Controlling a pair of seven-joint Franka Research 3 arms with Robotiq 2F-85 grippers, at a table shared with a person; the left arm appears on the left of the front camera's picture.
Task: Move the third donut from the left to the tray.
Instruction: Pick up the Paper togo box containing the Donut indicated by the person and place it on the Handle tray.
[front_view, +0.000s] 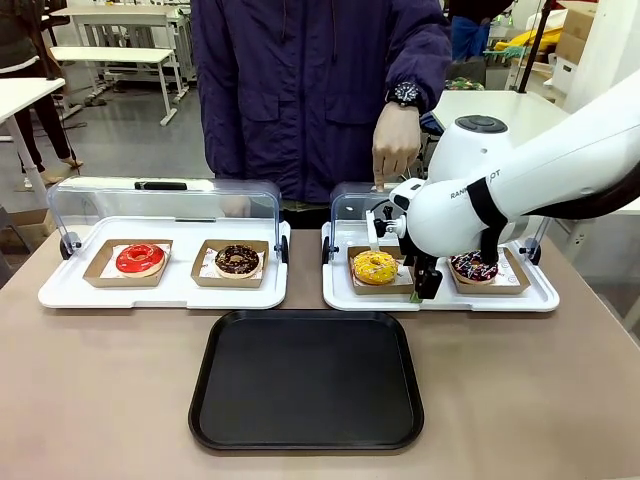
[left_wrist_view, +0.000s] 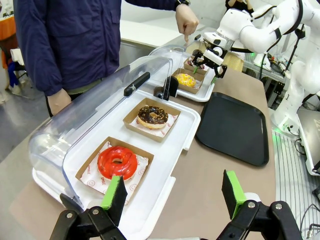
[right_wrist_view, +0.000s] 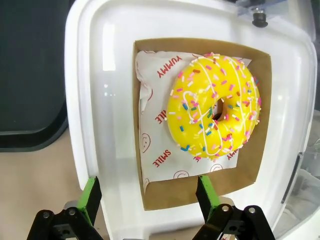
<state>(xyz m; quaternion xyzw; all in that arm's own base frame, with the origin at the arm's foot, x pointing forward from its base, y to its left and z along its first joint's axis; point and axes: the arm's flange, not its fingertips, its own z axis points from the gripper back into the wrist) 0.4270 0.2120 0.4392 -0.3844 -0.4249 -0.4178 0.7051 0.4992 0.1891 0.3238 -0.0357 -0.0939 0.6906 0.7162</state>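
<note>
The third donut from the left (front_view: 375, 266) (right_wrist_view: 215, 112) (left_wrist_view: 186, 79) has yellow icing with sprinkles. It sits on a brown cardboard holder (right_wrist_view: 200, 192) inside the right white display tray (front_view: 340, 290). My right gripper (front_view: 424, 285) (right_wrist_view: 148, 194) hangs open just above that holder's edge, one green pad (right_wrist_view: 205, 192) over the cardboard and the other over the white rim. Nothing is between the fingers. The black tray (front_view: 305, 380) (left_wrist_view: 232, 127) (right_wrist_view: 30, 75) lies bare in front of the display trays. My left gripper (left_wrist_view: 174, 192) is open off to the left of the left display tray.
A person's hand (front_view: 395, 140) holds the right tray's clear lid (front_view: 352, 203) up. A sprinkled chocolate donut (front_view: 472, 267) sits beside the yellow one. The left display tray holds a red donut (front_view: 140, 259) and a chocolate donut (front_view: 237, 260) under its raised lid (front_view: 165, 205).
</note>
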